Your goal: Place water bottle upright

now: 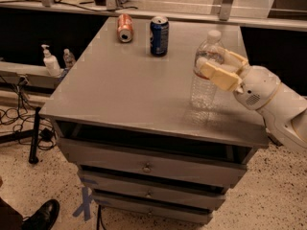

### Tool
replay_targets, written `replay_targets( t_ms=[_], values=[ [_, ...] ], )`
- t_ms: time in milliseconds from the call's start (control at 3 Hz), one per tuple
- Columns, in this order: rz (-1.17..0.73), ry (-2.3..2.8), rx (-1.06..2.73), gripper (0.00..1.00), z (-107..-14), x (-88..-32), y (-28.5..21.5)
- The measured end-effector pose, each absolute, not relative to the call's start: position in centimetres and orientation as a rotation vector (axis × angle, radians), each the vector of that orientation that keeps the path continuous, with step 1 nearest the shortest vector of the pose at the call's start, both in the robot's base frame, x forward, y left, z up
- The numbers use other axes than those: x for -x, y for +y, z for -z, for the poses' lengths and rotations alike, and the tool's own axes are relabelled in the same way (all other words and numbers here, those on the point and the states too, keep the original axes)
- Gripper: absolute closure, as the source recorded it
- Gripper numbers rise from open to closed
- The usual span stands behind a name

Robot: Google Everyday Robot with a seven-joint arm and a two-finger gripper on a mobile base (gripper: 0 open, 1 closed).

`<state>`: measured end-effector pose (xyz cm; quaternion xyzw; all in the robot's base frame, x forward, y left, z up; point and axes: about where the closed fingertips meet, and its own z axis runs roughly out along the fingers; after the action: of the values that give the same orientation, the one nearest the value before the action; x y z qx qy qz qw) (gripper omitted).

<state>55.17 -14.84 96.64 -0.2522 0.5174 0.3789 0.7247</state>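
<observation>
Where the claw (206, 65) grips the water bottle (203, 93), its label hides.

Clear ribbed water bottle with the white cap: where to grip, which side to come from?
Grip the clear ribbed plastic water bottle across its upper body, at the label band, coming in level from the right. It stands upright near the grey table's right edge, so that side is nearest. The cream two-finger gripper sits there, a finger on each side.
</observation>
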Motion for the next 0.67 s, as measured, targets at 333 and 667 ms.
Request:
replay_targets(
  t_ms=[333,667],
  values=[
    [-0.833,1.150,0.544,1.00,-95.94,-54.52,-15.47],
    [-0.829,1.153,0.538,1.00,-95.71,-54.27,-15.80]
  ],
)
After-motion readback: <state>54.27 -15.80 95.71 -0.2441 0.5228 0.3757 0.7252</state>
